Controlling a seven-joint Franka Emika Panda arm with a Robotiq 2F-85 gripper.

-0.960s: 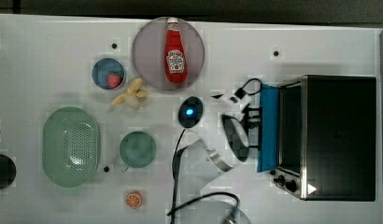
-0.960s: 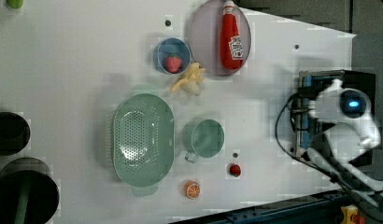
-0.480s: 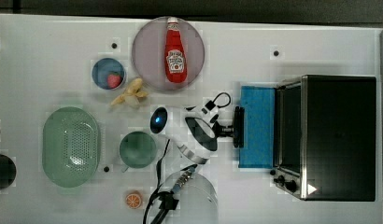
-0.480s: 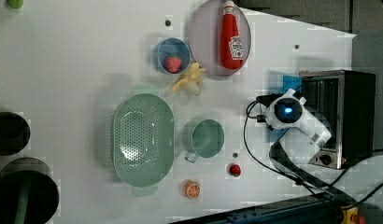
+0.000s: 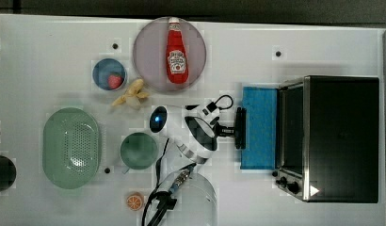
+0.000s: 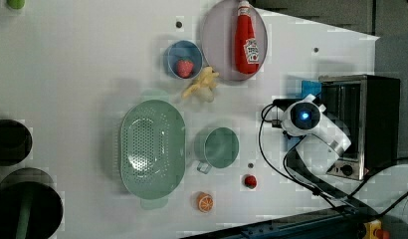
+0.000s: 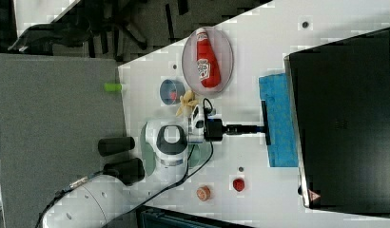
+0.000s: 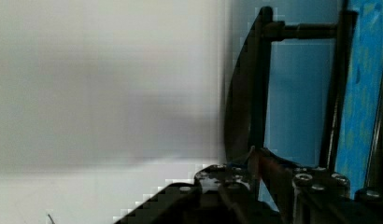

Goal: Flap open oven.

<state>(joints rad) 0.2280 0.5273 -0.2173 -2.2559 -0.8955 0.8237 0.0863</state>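
Note:
The oven [image 5: 339, 136] stands at the top view's right, a black box with a silver front frame and two knobs [image 5: 287, 183]. Its blue glass door [image 5: 259, 127] lies folded down flat on the table, away from the frame. My gripper [image 5: 234, 129] reaches in slanting down from the top view's left and is shut on the door's dark bar handle [image 5: 239, 128]. The right view shows the fingers [image 7: 248, 128] running to the handle [image 7: 264, 114] in front of the oven [image 7: 345, 114]. In the wrist view the handle bar [image 8: 257, 84] passes between my fingertips [image 8: 255, 168].
A ketchup bottle [image 5: 176, 52] lies on a grey plate [image 5: 151, 47]. Nearby are a blue bowl with a strawberry [image 5: 108, 74], a banana [image 5: 131, 94], a green mug [image 5: 138, 150], a green colander [image 5: 71, 147], an orange half [image 5: 134, 201] and dark cups [image 5: 2, 172].
The oven door has swung from nearly upright down to flat. My gripper moved toward the top view's left with the handle, and the arm drew back with it.

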